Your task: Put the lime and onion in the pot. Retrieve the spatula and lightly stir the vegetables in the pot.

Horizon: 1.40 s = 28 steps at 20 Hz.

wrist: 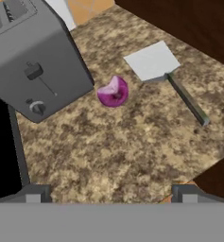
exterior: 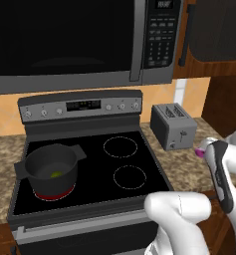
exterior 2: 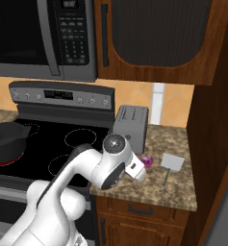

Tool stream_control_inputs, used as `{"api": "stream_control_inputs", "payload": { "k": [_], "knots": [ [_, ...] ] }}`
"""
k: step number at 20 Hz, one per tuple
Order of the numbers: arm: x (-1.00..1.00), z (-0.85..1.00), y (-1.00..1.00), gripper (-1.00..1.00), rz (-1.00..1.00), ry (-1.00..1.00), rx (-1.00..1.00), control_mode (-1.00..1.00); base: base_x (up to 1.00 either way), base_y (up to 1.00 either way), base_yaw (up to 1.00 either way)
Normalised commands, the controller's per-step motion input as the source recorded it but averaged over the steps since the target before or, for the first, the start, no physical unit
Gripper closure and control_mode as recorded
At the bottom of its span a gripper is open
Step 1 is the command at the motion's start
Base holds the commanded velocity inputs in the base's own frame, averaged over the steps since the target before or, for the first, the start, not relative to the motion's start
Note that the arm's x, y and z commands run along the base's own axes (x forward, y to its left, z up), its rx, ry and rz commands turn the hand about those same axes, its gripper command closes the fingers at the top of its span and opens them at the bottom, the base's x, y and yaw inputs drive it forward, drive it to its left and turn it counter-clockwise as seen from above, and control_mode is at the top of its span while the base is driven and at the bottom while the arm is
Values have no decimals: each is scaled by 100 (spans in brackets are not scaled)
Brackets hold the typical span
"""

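From the left base view, the lime (exterior: 56, 174) already sits inside the pot (exterior: 51, 169) at the stove's front-left corner, so I'd judge the onion is the step in hand; it (exterior: 201, 149) peeks out by the arm on the counter (exterior: 186, 167), beside the toaster (exterior: 173, 125). The right base view puts the onion (exterior 2: 146, 161) just past the hand, near the counter's middle, with the spatula (exterior 2: 171, 165) nearer the right edge. In the hand view the gripper (wrist: 111, 194) is spread wide and empty, the onion (wrist: 113, 91) well ahead of the jaws; the next move calls for descending to straddle it.
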Motion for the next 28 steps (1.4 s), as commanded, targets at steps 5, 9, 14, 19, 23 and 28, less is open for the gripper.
{"api": "stream_control_inputs", "payload": {
  "k": [5,9,14,19,23,28],
  "knots": [
    [48,0,-49,-100,-3,0,5,-100,0,0,0],
    [64,-3,-21,-100,-11,1,13,-100,0,0,0],
    [58,-23,-23,-100,-11,2,15,-100,0,0,0],
    [29,-53,-31,-100,-8,1,8,-100,0,0,0],
    [14,-31,-12,-100,-4,-1,4,-100,0,0,0],
    [19,-16,0,-100,-2,-4,0,-100,0,0,0]
  ]
}}
